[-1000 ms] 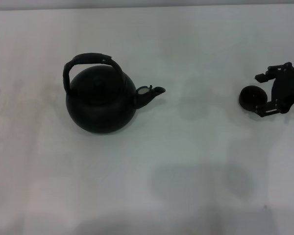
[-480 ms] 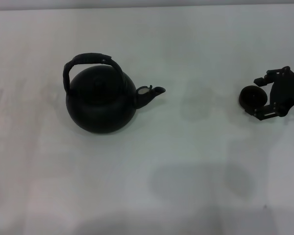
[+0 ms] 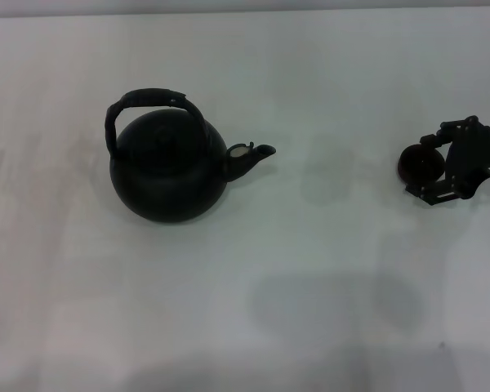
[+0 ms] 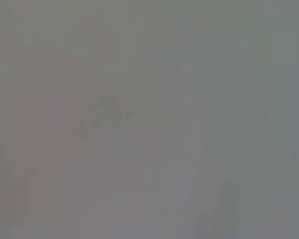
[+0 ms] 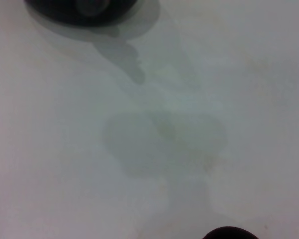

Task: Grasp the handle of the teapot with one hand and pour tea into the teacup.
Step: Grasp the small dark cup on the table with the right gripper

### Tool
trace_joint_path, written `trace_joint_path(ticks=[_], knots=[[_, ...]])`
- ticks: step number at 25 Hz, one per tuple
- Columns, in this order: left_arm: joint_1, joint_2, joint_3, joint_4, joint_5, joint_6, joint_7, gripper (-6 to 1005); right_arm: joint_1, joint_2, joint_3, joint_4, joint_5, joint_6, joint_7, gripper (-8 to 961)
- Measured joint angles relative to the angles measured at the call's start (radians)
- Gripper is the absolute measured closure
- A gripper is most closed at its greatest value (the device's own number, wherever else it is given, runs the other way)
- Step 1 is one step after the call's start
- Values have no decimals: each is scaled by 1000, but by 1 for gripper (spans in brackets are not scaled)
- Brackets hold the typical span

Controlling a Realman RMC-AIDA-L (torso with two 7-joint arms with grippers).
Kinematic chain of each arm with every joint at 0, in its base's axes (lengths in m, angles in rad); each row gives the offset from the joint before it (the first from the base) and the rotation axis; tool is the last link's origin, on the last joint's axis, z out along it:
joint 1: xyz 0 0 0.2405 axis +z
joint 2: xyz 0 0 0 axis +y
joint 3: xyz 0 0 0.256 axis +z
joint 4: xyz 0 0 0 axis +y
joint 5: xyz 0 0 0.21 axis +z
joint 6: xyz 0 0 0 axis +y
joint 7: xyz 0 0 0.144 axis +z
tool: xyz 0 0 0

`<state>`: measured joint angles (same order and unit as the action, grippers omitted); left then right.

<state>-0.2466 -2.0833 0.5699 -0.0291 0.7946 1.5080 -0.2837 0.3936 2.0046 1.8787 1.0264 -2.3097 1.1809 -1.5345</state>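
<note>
The matte black teapot [image 3: 168, 170] stands left of centre on the white table [image 3: 327, 269], its spout [image 3: 251, 156] pointing right. Its arched handle [image 3: 151, 100] is upright over the lid, with nothing touching it. The tiny black teacup [image 3: 420, 163] sits far to the right. My right gripper [image 3: 429, 167] is right at the cup, reaching in from the right edge and straddling it. In the right wrist view, the teacup's rim [image 5: 230, 233] shows at one edge and the teapot [image 5: 79, 7] at the opposite one. The left gripper is out of view.
A wide stretch of bare white table separates the teapot's spout from the teacup. The left wrist view shows only a uniform grey surface. The table's far edge [image 3: 245, 11] runs along the top of the head view.
My right gripper has shifted slightly down and turned at the teacup, drawing in closer around it. The teacup and teapot have stayed put.
</note>
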Motion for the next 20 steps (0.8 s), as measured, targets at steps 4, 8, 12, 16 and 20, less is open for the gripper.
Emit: trace_joint_path(ticks=[4, 8, 12, 16, 20], knots=[[1, 0, 6, 0, 0, 0, 0, 237, 0, 0, -3, 0, 0, 2, 2, 121], [1, 0, 8, 0, 0, 0, 0, 237, 1, 0, -11, 0, 0, 2, 4, 123], [2, 0, 8, 0, 0, 0, 0, 237, 1, 0, -15, -1, 0, 4, 4, 124], [5, 0, 9, 0, 0, 0, 0, 237, 1, 0, -22, -1, 0, 2, 4, 186], [6, 0, 10, 0, 0, 0, 0, 237, 1, -1, -22, -2, 0, 2, 5, 226]])
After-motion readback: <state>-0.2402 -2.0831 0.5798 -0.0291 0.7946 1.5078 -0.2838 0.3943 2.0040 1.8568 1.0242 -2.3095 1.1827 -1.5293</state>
